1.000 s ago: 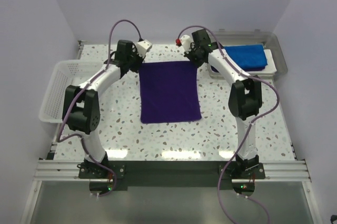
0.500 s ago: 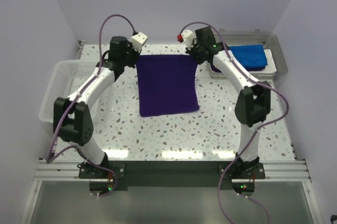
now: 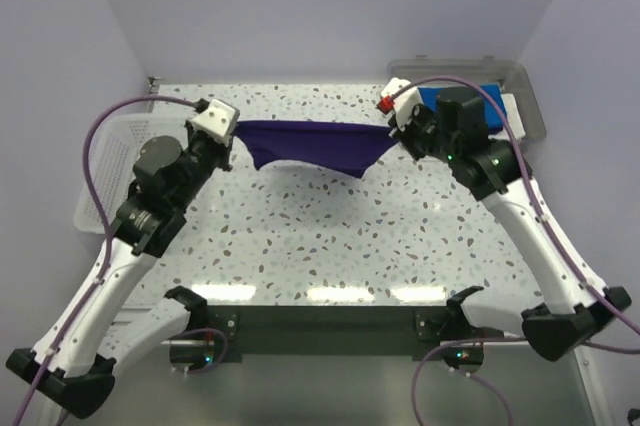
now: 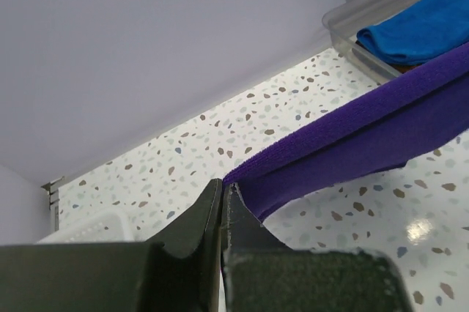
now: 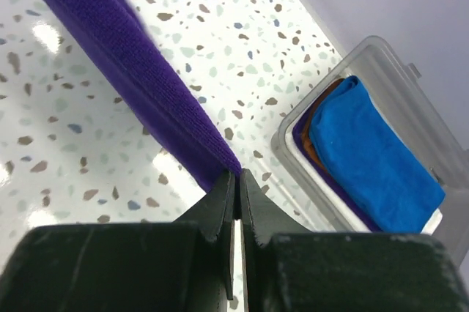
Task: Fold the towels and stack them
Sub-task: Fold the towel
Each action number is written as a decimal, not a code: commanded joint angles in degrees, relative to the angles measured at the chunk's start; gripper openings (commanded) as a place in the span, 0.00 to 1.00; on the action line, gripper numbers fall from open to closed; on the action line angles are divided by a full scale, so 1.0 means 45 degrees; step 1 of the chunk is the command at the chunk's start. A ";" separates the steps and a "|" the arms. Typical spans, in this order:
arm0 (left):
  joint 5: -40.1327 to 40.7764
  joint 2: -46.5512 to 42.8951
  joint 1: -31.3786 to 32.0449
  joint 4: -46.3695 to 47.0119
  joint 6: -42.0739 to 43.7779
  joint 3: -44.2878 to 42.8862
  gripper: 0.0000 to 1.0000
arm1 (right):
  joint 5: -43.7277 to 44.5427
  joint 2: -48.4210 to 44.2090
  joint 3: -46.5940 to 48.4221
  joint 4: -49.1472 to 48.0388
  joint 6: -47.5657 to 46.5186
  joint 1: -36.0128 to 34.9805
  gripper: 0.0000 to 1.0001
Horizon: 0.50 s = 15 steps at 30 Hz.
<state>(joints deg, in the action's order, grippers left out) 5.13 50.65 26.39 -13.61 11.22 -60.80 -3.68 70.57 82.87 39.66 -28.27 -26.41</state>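
We have lifted the purple towel (image 3: 312,146) off the counter (image 3: 330,236).
Flat a second ago, it now hangs stretched between our raised left gripper (image 3: 238,139) and right gripper (image 3: 392,135), above the counter.

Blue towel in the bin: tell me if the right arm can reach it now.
Probably not yet: the right hand is shut on the purple towel. Otherwise the blue towel lies uncovered, on top in the open clear bin nearby.
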 commanded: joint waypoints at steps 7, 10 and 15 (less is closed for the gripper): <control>0.0228 -0.0224 -0.0103 -0.2113 -0.1361 -0.1333 0.00 | -0.0335 -0.1310 0.0059 0.1637 0.0443 0.0147 0.00; 0.0735 0.1200 -0.0123 -0.2035 -0.1575 -0.1431 0.00 | 0.0094 -0.0314 0.0392 0.1365 0.0267 0.0128 0.00; 0.1906 0.5202 -0.0376 -0.0845 -0.1693 -0.1801 0.00 | 0.1285 0.3083 0.0998 0.0076 -0.0454 0.0186 0.00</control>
<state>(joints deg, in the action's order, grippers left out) 7.77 65.58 26.02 -19.62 4.93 -67.26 -3.81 77.03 86.06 42.98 -27.79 -26.46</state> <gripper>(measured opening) 0.027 0.032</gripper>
